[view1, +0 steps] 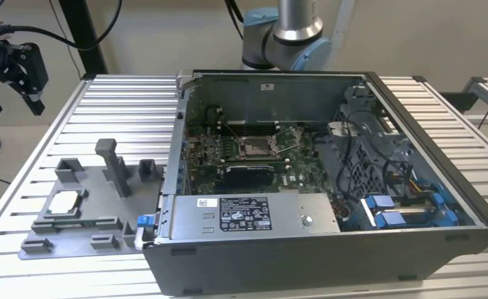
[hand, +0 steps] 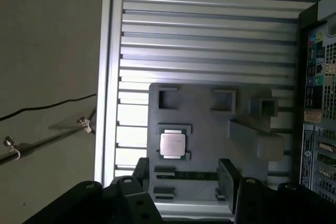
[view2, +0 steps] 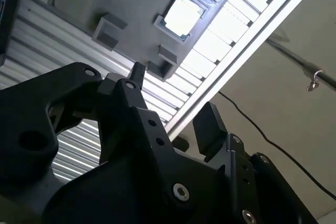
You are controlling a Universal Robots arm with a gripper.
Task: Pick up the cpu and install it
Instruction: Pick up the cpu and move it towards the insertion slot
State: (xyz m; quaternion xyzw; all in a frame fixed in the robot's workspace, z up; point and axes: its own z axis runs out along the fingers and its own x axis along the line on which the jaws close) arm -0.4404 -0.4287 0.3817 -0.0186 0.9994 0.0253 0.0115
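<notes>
- Your cpu (view1: pixel 65 202) (hand: pixel 172 144) (view2: pixel 183 17) lies flat in a pocket of the grey tray (view1: pixel 86 232), on the slatted table (view1: pixel 103 106) at the exterior view's left.
- Gripper (view1: pixel 12 103) (hand: pixel 184 174) (view2: pixel 173 90): jaws spread, empty, well apart from the cpu.
- It hangs high above the table's corner.
- The tray's upright post (view1: pixel 115 167) stands near the cpu; the open computer case (view1: pixel 310 261) is just beside the tray.

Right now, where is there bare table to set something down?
Bare slats of the table lie beyond the grey tray, beside the computer case, and in a strip at the exterior view's right of the case. Crowded: the tray, with its posts, pockets and the cpu.
</notes>
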